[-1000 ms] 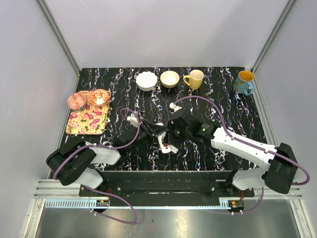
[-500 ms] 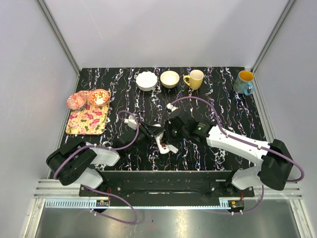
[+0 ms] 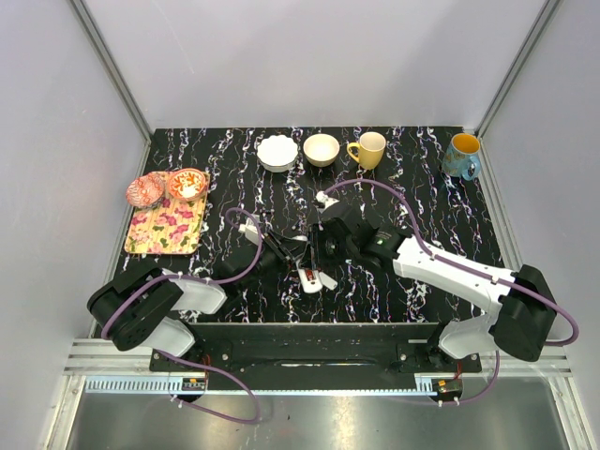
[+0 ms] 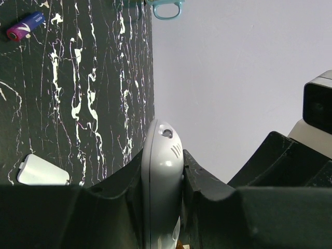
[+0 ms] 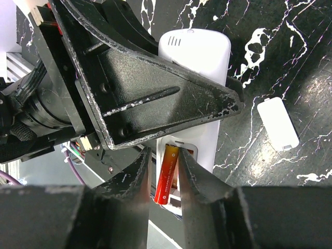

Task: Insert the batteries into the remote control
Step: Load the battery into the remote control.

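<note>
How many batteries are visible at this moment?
2. A purple battery lies loose on the table. An orange-red battery is pinched in the right gripper, at the remote control. Others may be hidden.

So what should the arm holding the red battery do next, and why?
Probably ease the battery into the open slot of the remote control: the right jaws grip it with its tip at that slot, while the left jaws clamp the remote.

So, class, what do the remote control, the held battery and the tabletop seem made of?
The remote control looks like white plastic, smooth, matte, with moulded vent slits. The battery is probably metal in a glossy orange-red wrap. The tabletop is black with white veins: marble-look, possibly a printed sheet.
</note>
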Controlling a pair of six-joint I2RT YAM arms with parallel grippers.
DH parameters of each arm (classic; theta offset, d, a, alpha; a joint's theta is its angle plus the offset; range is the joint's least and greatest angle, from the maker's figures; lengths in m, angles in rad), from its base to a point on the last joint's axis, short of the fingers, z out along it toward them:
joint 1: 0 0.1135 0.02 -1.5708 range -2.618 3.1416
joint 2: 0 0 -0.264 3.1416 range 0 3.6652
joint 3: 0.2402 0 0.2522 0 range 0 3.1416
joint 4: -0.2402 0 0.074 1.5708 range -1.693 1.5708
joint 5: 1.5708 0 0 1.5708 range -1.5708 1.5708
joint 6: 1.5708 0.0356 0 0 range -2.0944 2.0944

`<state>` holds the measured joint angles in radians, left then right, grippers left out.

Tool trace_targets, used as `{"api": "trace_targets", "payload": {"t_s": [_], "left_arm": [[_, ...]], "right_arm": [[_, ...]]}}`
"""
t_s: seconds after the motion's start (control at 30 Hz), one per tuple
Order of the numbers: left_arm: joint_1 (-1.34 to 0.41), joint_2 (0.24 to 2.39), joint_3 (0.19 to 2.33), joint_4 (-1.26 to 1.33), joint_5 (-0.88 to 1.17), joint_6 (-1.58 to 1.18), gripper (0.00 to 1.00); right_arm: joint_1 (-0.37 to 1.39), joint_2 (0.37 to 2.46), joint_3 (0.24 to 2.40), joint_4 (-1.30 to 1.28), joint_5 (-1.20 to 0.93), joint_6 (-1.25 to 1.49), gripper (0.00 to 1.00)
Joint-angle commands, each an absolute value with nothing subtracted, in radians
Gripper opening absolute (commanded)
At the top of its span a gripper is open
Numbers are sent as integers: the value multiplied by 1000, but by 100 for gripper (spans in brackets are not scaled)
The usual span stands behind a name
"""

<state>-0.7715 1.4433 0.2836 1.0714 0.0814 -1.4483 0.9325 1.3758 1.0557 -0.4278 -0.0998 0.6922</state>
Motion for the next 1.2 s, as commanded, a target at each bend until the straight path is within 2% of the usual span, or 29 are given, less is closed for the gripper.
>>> {"api": "trace_targets", "payload": {"t_s": [0.0,0.6,0.93,1.17], "left_arm": [[-792,1399,319,1637,187,-1539,0],[-727,1404,345,1637,169,-1572,0],[-707,1422,333,1637,170,-1571,0],[-693,1414,325,1638,176,-1563,0]], "right_arm": [[937,1382,1083,-322,-127,701,32],[937,1391,1111,-451,-117,680,34],[937,1371,1170,-520,-75,683,43],[939,1362,1201,-592,-35,672,44]]}}
